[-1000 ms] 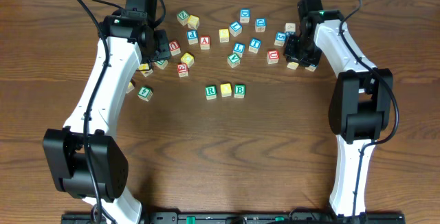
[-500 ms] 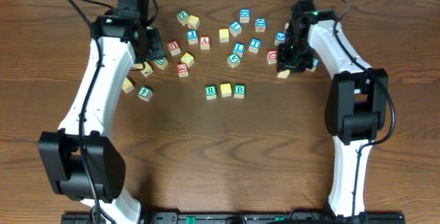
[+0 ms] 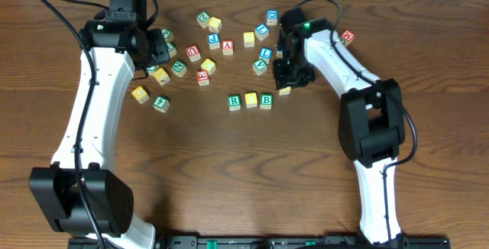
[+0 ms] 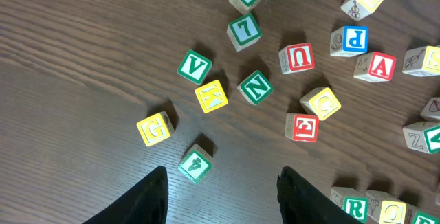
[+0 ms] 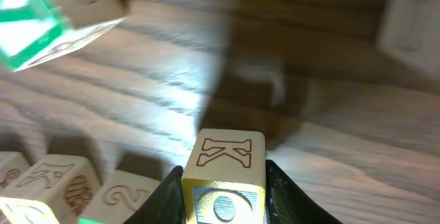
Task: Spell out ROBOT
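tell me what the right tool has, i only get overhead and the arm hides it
Observer: In the right wrist view, the right tool is shut on a small wooden cube. The cube face toward the camera shows a red-outlined K.
Operator: any other face readable
Observer: Yes. The face below the K has a yellow frame and what looks like an O, cut off by the picture's edge.
Operator: is the left tool carrying anything
Observer: No. In the left wrist view, the left tool has its fingers apart with only the brown wooden table between them.
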### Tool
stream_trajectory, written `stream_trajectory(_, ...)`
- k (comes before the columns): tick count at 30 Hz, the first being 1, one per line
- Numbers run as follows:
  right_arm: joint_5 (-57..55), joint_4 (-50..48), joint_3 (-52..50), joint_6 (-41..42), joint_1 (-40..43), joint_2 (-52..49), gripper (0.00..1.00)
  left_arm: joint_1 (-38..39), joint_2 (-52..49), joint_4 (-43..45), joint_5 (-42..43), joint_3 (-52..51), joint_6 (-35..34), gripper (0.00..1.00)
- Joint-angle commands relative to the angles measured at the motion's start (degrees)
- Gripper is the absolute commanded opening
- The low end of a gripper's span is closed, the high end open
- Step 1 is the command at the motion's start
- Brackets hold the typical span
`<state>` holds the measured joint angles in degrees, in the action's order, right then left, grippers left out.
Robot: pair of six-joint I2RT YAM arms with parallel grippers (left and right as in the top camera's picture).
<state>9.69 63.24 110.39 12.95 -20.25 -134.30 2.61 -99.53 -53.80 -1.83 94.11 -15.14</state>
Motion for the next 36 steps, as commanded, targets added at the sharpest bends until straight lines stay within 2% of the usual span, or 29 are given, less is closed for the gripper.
stream_trajectory(1, -2.3, -0.2, -0.6, 0.3, -1.8, 2.3, 0.31, -0.2, 0.5, -0.4, -0.3, 0.0, 0.5, 0.51)
stream_trajectory(13, -8.1, 3.4, -0.6, 7.9, -4.5, 2.3, 0.30, -0.2, 0.5, -1.6, -0.3, 0.0, 0.5, 0.50)
stream_trajectory(29, -8.0, 5.4, -0.6, 8.1, -4.5, 2.3, 0.31, -0.2, 0.5, -1.6, -0.3, 0.0, 0.5, 0.51)
stream_trajectory(36, -5.9, 6.4, 0.5, 8.0, -4.5, 2.5, 0.40, -0.2, 0.5, -1.6, -0.3, 0.0, 0.5, 0.51)
